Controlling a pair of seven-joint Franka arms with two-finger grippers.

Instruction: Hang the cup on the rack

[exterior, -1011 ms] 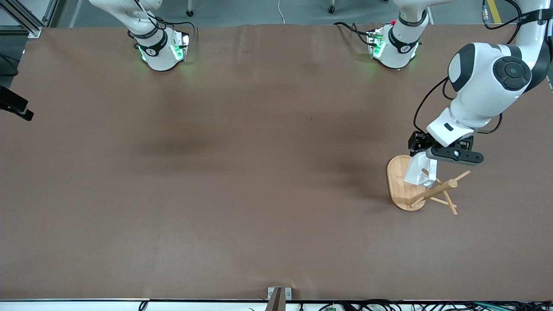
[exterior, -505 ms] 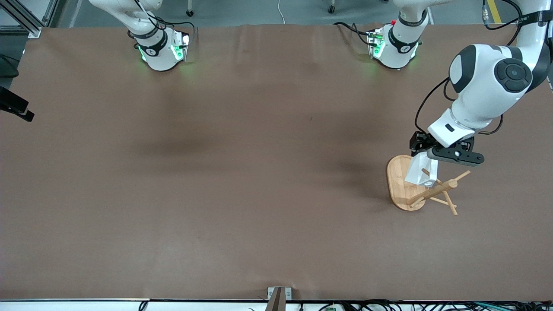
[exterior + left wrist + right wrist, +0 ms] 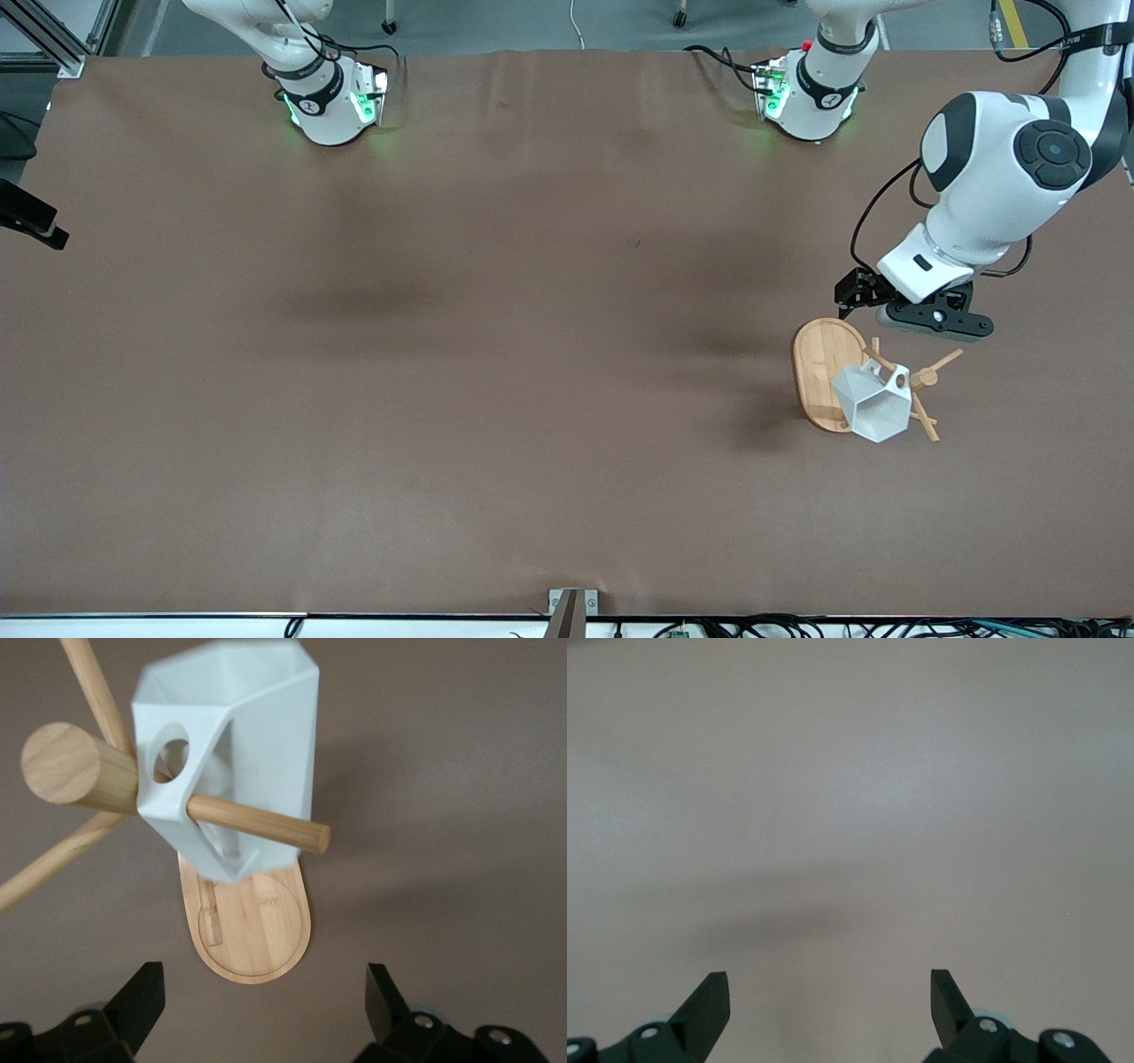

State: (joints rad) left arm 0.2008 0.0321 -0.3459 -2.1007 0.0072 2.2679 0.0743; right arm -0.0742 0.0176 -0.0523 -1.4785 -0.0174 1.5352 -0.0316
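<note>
Writing: none legible on the cup, rack or arms; a faint stamped mark on the rack's base in the left wrist view, too faint to read.

Cup (image 3: 874, 407), white and faceted, hangs on the bamboo rack (image 3: 819, 372) toward the left arm's end of the table (image 3: 496, 354). Front view shows it tilted over the base's nearer edge, hexagonal mouth facing outward, handle up by the central post.

Left wrist view gives what the front view does not: a thin peg (image 3: 257, 824) passes through the cup's (image 3: 237, 753) handle, under the round hole, with its free end sticking out past the cup body. The post's round end (image 3: 60, 762) sits just beside the handle. The oval base (image 3: 252, 926) lies below the cup.

Left hand (image 3: 873, 299) is over the table at the edge of the rack's base nearest the arm bases, released, apart from the cup. In its own view both fingertips (image 3: 142, 992) stand wide apart with nothing between them.

Right hand shows best in the right wrist view: fingertips (image 3: 709, 997) spread wide, grasping nothing, bare brown table beneath. The front view shows only the right arm's base (image 3: 328, 102) and, at the far left edge, its gripper fingers; this arm waits.
</note>
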